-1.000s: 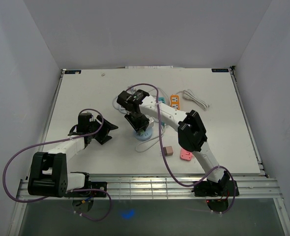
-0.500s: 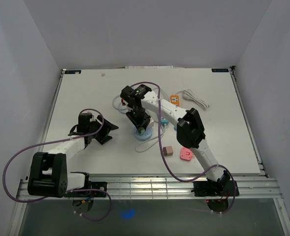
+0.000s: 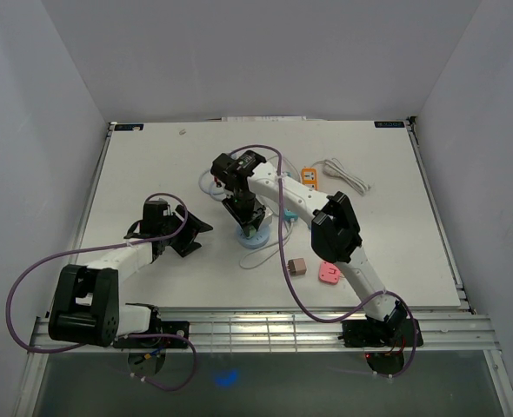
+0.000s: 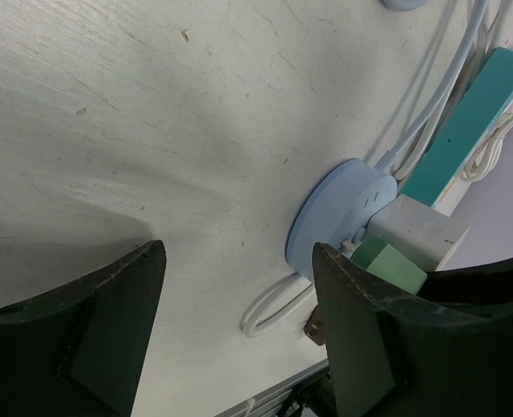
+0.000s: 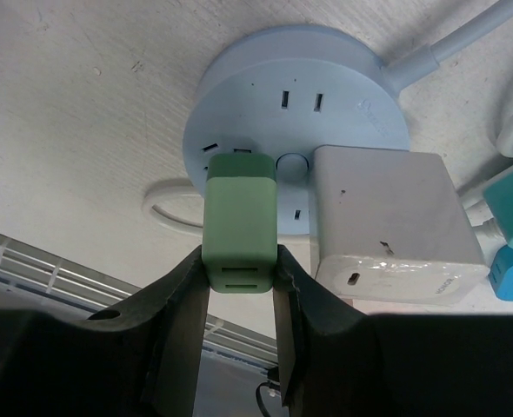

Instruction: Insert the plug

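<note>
Right pincer [image 5: 239, 265], jaws narrowed onto the sides of the small green block-shaped plug [image 5: 239, 217], holds it end-on against the face of the round pale-blue socket hub [image 5: 326, 82]. The plug is just beside the white square adapter [image 5: 396, 217] seated there. Whether the prongs have entered cannot be told. Left pincer [image 4: 235, 295] stands wide, gripping nothing, over the white counter [image 4: 135, 113] near the hub.
</note>
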### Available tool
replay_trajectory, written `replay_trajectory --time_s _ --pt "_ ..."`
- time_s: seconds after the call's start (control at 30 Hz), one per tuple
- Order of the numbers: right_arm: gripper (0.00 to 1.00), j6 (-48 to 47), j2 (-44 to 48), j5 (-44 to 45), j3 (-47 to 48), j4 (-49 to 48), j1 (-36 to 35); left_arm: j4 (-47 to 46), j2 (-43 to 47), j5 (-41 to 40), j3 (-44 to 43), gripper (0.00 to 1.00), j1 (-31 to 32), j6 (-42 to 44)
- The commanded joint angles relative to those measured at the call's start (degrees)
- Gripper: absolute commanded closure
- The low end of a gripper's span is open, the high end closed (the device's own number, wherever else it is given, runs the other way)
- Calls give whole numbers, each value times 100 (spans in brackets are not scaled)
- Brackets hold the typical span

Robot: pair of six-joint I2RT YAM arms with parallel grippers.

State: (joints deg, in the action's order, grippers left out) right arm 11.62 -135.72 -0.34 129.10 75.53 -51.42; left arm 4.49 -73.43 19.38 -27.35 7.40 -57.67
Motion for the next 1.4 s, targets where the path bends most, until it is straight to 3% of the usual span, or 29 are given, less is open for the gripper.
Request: replay_trajectory --time_s 0.0,0.17,0.63,0.8,1.03,1.37 --pt "92 156 -789 799 -456 -609 -26 -18 39 -118 -147 22 51 19" --pt "92 297 -965 711 -60 -521 -105 -27 30 -118 -148 22 86 10" --pt "92 552 -939 421 -473 -1295 -184 -1 74 -162 -139 22 183 10" --pt "92 500 -1289 192 -71 -1251 -193 8 74 -153 -139 22 200 1" --pt "92 552 -1501 525 -25 -1066 -290 43 74 -153 -156 22 218 28" --pt "92 298 -843 588 -517 -795 -263 -97 -110 -154 -200 22 262 19"
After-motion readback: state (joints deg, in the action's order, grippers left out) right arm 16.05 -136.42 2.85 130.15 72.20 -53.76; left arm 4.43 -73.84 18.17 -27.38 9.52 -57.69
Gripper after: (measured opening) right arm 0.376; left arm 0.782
